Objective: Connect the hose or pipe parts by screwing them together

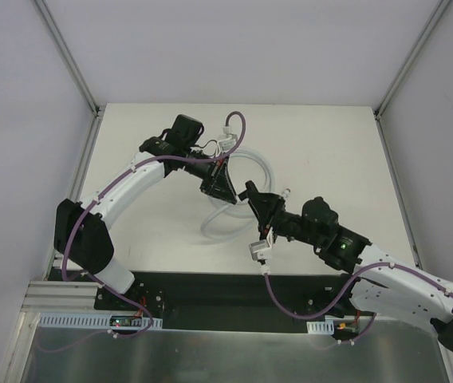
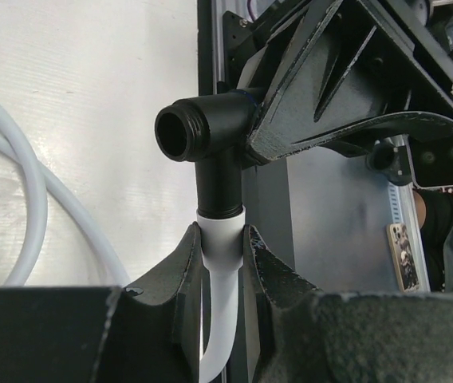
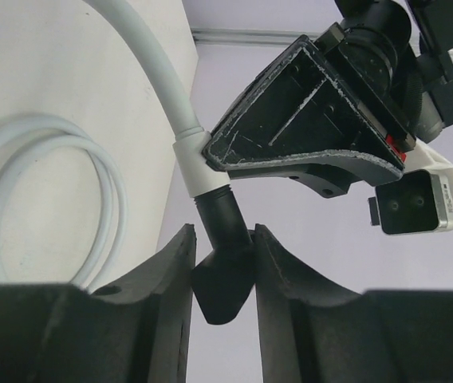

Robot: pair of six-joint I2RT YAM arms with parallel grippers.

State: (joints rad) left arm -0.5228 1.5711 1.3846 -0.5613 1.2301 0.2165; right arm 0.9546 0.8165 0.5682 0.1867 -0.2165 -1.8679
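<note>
The white hose [image 1: 210, 227] lies coiled on the table behind the grippers, and one end rises off it. My left gripper [image 2: 222, 231] is shut on the white collar [image 2: 223, 243] at that end. A black T-shaped connector [image 2: 210, 152] sits on top of the collar, with one threaded mouth open to the left. My right gripper [image 3: 222, 231] is shut on the connector [image 3: 225, 275] from the other side, and its finger [image 2: 330, 104] covers the connector's right arm. The two grippers meet above the table's middle [image 1: 242, 195], and the left gripper [image 3: 306, 132] is at about the same height as the right one.
More loops of the hose [image 3: 51, 199] lie on the pale table [image 1: 322, 159] to the left. Grey enclosure walls [image 1: 19, 120] close in the table on three sides. A black base plate [image 1: 210, 291] runs along the near edge, with purple cables [image 1: 290, 307] hanging near it.
</note>
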